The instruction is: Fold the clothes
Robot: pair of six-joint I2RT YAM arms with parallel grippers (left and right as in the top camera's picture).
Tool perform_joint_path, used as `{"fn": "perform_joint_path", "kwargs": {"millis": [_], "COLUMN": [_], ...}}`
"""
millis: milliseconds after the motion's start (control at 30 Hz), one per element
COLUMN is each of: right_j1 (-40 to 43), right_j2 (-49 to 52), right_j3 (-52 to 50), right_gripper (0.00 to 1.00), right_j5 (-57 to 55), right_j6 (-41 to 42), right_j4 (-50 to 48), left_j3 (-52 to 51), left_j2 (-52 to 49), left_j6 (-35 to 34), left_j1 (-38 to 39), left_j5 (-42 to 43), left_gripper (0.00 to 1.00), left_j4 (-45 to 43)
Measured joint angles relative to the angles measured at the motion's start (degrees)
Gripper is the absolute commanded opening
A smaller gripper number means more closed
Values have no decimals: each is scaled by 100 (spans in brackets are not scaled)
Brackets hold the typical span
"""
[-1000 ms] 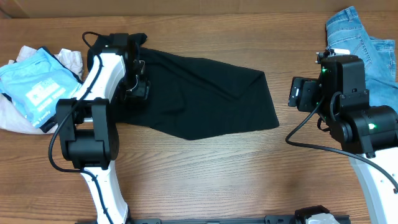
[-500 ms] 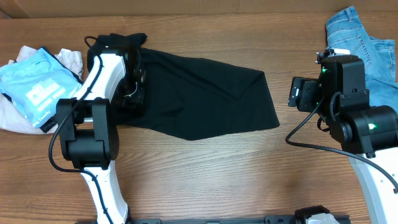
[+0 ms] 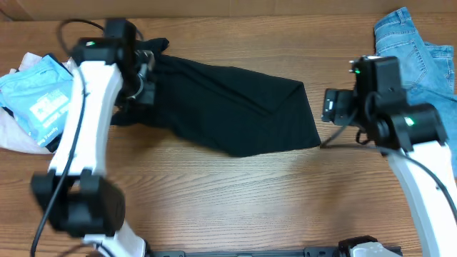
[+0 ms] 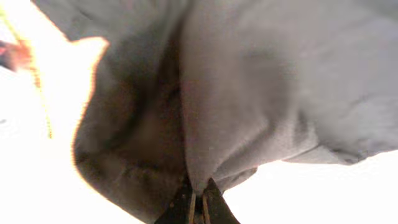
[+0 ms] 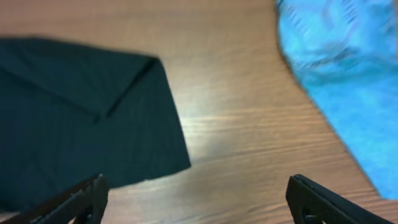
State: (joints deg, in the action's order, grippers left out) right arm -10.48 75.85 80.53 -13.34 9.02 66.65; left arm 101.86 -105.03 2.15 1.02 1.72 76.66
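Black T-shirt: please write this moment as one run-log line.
left gripper: shut on black T-shirt, left end | right gripper: open, empty, off shirt's right edge | jeans: far right corner

**White links, black joints**

Both arms pair white tubular links [image 3: 86,107] with bulky black joint housings [image 3: 75,207]. Behind the left pincer [image 4: 198,204] and the right pincer [image 5: 196,199], small green lights [image 3: 408,121] glow on the black wrists. Thin black cables [image 3: 350,144] trail back from each pincer; the fingertips [image 5: 93,194] are black and angular

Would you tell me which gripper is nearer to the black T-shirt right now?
Left. The left gripper is shut on the black T-shirt at its left end; the right gripper hangs open just past its right edge.
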Motion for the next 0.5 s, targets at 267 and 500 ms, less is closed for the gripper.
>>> {"fn": "perform_joint_path", "kwargs": {"millis": [267,500], "right_j1": [116,391], "right_j2": [1248,2035], "right_j3": [0,0], "right_gripper": [98,98], "right_j5": [664,1250], "right_j6": [61,85], "right_j4": [203,413], "left_j3": [98,98], "left_j2": [649,621], "left_j6": [-74,-76], "left_j1": [-413,-439], "left_j5": [-22,-24], "left_gripper": [4,4], "left_j4": [-31,-33]}}
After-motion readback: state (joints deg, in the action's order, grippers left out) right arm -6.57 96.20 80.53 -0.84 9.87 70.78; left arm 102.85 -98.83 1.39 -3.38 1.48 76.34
